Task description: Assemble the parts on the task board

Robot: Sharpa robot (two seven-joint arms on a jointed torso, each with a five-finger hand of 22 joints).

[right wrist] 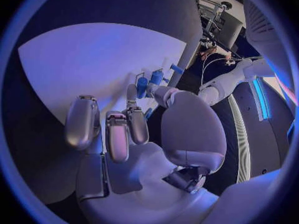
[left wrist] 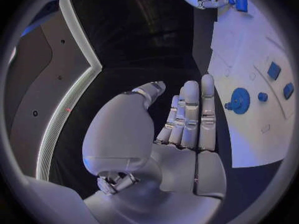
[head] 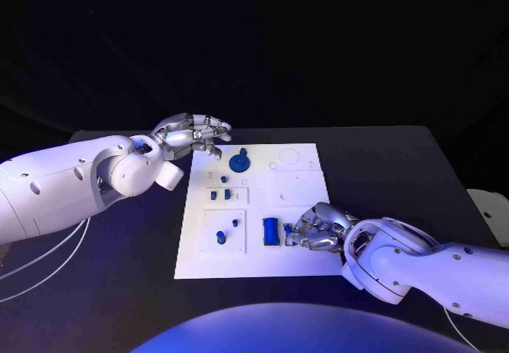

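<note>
The white task board (head: 302, 187) lies in the middle of the black table. A blue gear (head: 240, 160) (left wrist: 239, 100) stands near its far end, with two small blue parts (head: 220, 195) below it and a blue peg (head: 221, 237) nearer me. A long blue block (head: 271, 232) (left wrist: 239, 2) lies flat at the near end. My right hand (head: 316, 228) (right wrist: 134, 129) hovers over the board beside that block, fingers curled around a small blue piece (head: 288, 229); whether it pinches the piece is unclear. My left hand (head: 193, 136) (left wrist: 181, 124) hovers off the board's far left corner, holding nothing.
Bare board with shallow round recesses (head: 288, 156) spreads at the far right. Black table (head: 127, 243) extends left of the board and also right of it (head: 393, 176). My left forearm (head: 74, 184) hangs over the table's left side.
</note>
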